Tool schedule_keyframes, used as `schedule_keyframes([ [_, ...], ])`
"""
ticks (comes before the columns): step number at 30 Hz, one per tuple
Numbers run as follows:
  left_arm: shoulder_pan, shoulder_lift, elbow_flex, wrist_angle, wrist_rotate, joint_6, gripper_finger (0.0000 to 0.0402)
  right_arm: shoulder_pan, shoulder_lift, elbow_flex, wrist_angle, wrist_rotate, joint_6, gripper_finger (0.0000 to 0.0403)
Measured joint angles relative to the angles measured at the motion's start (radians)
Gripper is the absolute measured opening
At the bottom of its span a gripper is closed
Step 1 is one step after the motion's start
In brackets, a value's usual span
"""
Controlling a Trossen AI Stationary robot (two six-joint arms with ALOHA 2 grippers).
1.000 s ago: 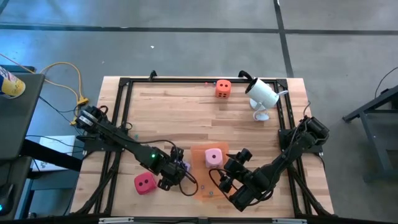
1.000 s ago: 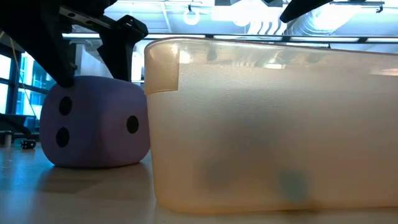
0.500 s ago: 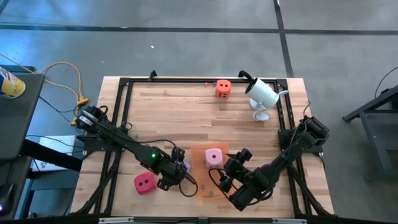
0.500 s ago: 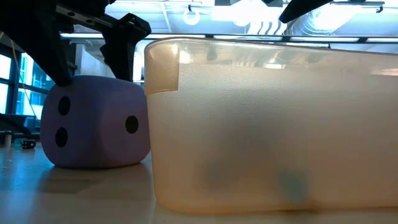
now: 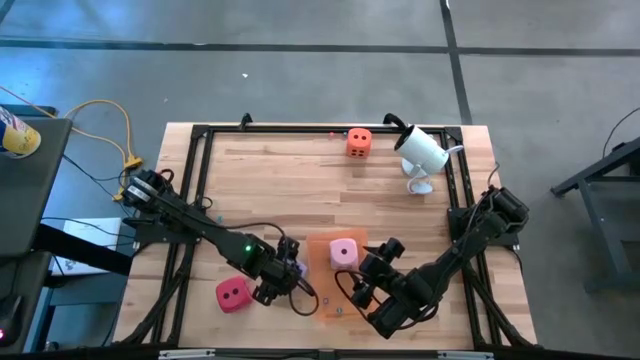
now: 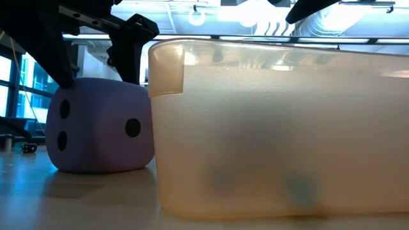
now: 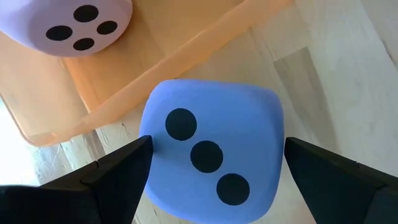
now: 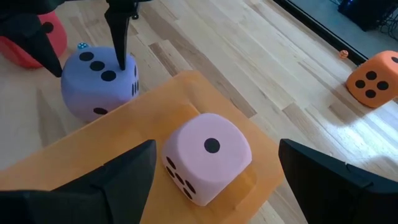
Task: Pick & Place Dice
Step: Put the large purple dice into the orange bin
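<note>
A: Now, left gripper (image 5: 284, 275) down over the purple die (image 7: 211, 149), fingers spread to either side of it, not closed yet. Probably lined up that way for the squeeze.

B: Noted. Three-pip face up between those fingers in the left wrist view. Sitting on the wood just beside the orange tray (image 5: 322, 300), right against its wall in the low view.

A: Right gripper (image 5: 368, 278) also spread wide, empty, parked beside the pink die (image 8: 207, 158). Pink die inside the tray, straight ahead of that claw. Looks like a finished placement, claw not yet pulled away — a guess only.

B: Remaining big dice?

A: Red die (image 5: 233, 294) on the table beside the left claw, on the side away from the tray. Orange die (image 5: 359, 142) well off from both claws, at the far edge near the white mug (image 5: 420, 152).

B: Counts?

A: Four big dice: one purple, one pink, one red, one orange, plus a few tiny ones. One tray. One mug. Two arms, two claws.

B: In tray so far?

A: One, pink. Three big ones still outside, purple seemingly next.
</note>
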Motion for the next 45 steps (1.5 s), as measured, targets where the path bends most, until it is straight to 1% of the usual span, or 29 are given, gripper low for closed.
schedule_keyframes([
  [5, 0.0, 0.0, 0.0, 0.021, 0.0, -0.034, 0.0354, -0.001, 0.0, 0.0, 0.004, 0.0, 0.001, 0.0327],
  [22, -0.002, 0.0, 0.0, 0.02, -0.016, -0.022, 0.0354, -0.002, 0.0, 0.0, 0.014, -0.004, -0.007, 0.0327],
  [26, -0.002, 0.0, 0.0, 0.021, 0.005, 0.024, 0.0354, -0.003, 0.0, 0.0, 0.02, -0.006, -0.031, 0.0327],
  [31, -0.002, 0.0, 0.001, 0.022, 0.037, 0.008, 0.0354, -0.003, 0.0, 0.0, 0.023, -0.006, -0.031, 0.0327],
  [37, -0.001, 0.0, 0.001, 0.022, 0.038, 0.002, 0.0354, -0.003, 0.0, 0.0, 0.038, -0.006, -0.031, 0.0327],
  [42, 0.015, 0.0, 0.002, 0.047, 0.037, 0.094, 0.0354, -0.003, 0.0, 0.0, 0.048, -0.007, -0.043, 0.0327],
  [45, 0.025, 0.0, 0.002, 0.044, 0.055, 0.083, 0.0354, -0.004, 0.0, 0.0, 0.05, -0.007, -0.053, 0.0327],
])
